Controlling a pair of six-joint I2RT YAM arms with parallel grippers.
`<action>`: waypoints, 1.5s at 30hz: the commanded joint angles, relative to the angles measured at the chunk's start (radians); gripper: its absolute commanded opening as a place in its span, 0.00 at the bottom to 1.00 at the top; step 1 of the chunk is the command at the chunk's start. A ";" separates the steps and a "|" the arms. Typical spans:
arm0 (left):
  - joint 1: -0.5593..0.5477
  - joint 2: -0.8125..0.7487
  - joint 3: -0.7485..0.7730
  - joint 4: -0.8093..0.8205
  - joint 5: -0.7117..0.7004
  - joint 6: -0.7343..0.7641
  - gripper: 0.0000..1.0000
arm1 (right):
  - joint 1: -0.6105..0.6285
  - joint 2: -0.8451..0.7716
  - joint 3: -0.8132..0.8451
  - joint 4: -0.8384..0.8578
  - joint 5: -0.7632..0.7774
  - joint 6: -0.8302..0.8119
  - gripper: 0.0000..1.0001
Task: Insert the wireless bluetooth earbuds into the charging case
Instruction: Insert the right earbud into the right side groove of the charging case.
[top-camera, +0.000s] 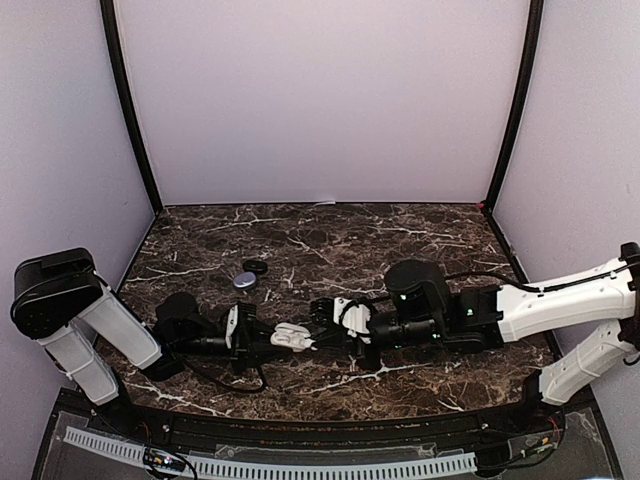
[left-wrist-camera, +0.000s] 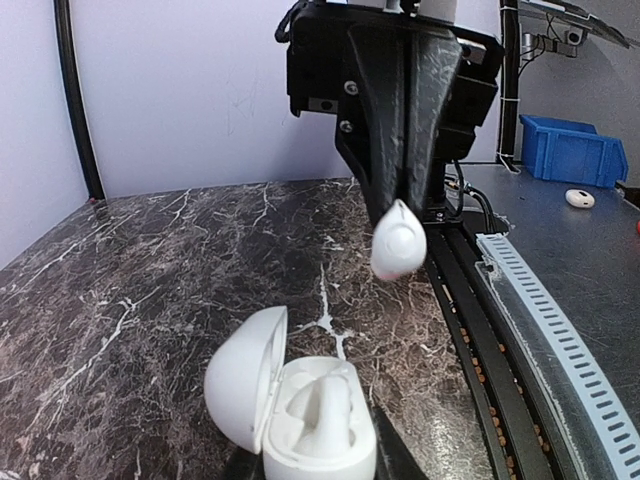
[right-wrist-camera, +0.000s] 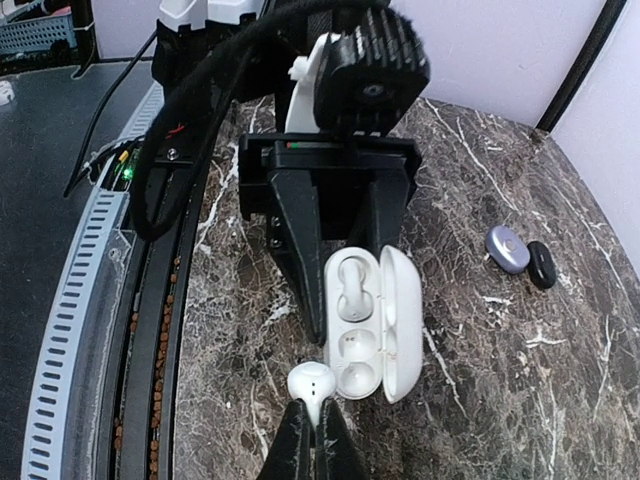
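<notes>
The white charging case (right-wrist-camera: 365, 318) stands open with its lid (right-wrist-camera: 405, 320) swung aside, gripped between my left gripper's fingers (right-wrist-camera: 300, 250). One white earbud (right-wrist-camera: 351, 290) sits in the far slot; the near slot (right-wrist-camera: 356, 372) is empty. My right gripper (right-wrist-camera: 312, 440) is shut on the stem of a second white earbud (right-wrist-camera: 311, 383), just beside the case's near end. In the left wrist view the case (left-wrist-camera: 318, 425) is at my left gripper (left-wrist-camera: 320, 466), and the held earbud (left-wrist-camera: 398, 240) hangs above it. The top view shows the case (top-camera: 291, 337) between the left gripper (top-camera: 280, 340) and the right gripper (top-camera: 320, 323).
A grey-purple oval case (right-wrist-camera: 507, 247) and a solid black oval case lie farther back on the marble table (top-camera: 420, 250); both show in the top view, the grey-purple case (top-camera: 245, 281) and the black one. A cable track (right-wrist-camera: 80, 330) runs along the near edge. A blue bin (left-wrist-camera: 572, 155) stands off the table.
</notes>
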 joint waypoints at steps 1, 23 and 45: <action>0.003 -0.030 0.012 0.009 -0.006 0.001 0.15 | 0.026 0.052 0.031 0.037 0.028 0.005 0.00; 0.004 -0.039 0.010 -0.005 -0.005 0.006 0.14 | 0.033 0.132 0.094 0.028 0.133 -0.048 0.00; 0.003 -0.042 0.012 -0.011 -0.006 0.007 0.14 | 0.032 0.169 0.137 -0.038 0.144 -0.088 0.00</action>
